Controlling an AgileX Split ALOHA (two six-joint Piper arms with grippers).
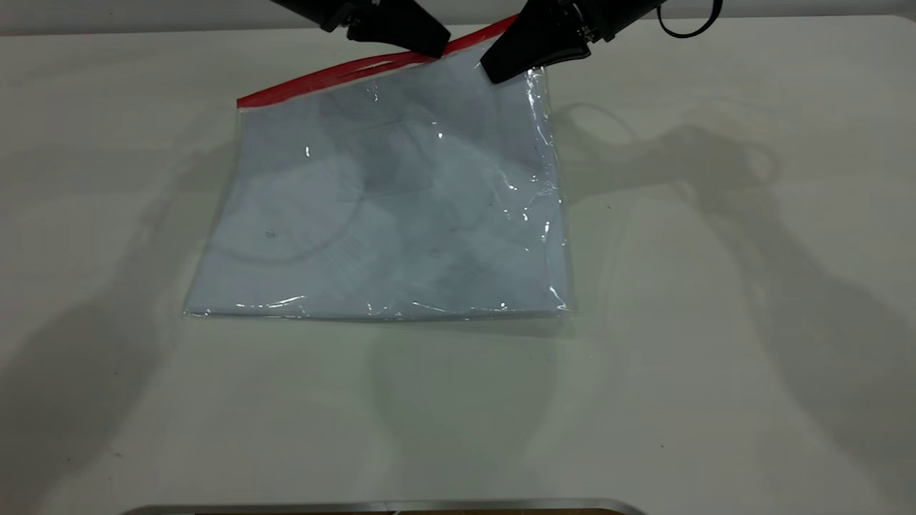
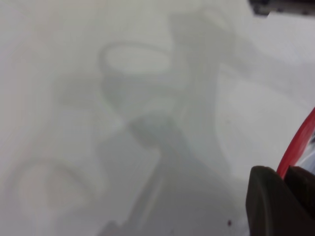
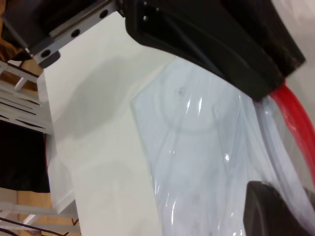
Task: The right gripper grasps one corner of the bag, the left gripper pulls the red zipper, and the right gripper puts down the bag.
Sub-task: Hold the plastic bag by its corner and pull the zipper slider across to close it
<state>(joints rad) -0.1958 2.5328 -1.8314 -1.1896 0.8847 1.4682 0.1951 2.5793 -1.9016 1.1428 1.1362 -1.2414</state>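
red zipper (image 1: pixel 343 73) edge rising rightward

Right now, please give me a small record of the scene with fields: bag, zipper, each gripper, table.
bag: clear pouch with white paper inside, near edge on the table, red-strip edge lifted
red zipper: along the far edge, strip split in two near the left gripper
right gripper: shut on the bag's corner at the red strip's end
left gripper: at the red zipper, beside the right one
table: white

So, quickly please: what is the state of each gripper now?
Left gripper: shut on the red zipper.
Right gripper: shut on the corner of the bag.
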